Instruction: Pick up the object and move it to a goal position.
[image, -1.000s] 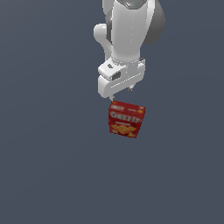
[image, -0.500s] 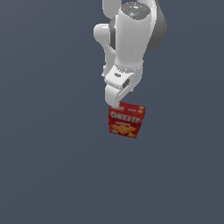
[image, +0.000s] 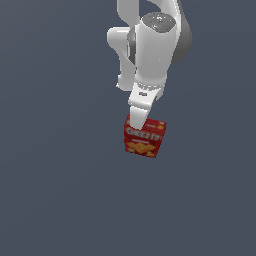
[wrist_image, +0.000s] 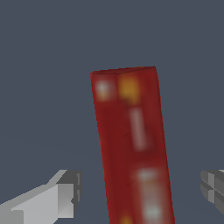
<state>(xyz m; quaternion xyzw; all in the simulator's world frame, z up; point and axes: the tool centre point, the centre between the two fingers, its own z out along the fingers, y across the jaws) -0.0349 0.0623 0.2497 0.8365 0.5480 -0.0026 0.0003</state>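
The red rectangular cardboard cracker box (image: 145, 137), with white "CHEEZ-IT" lettering and orange square crackers on its front, stands upright on the flat dark grey-blue ground (image: 55, 200), well away from any edge of that surface that the pictures show; no edge or corner appears at all, so its place can only be given as roughly the middle of the exterior view, slightly turned so one vertical corner faces the camera. In the wrist view its narrow top face (wrist_image: 131, 144) runs as a long red strip between the two grey fingertips (wrist_image: 65, 192), one fingertip on each side of the strip and both clear of it, with ground showing in the gaps. The gripper (wrist_image: 140, 188) is thus spread wide and grips nothing; it sits directly above the box, and the fingers face each other across the box's thin dimension, its long top edge running crosswise to the line between them. That alignment looks right for a straight descent followed by closing on the two broad faces. In the exterior view the white arm's hand (image: 142, 102) covers part of the box's top face, left of its middle, and the fingertips cannot be made out there. No goal marker is visible in either picture.
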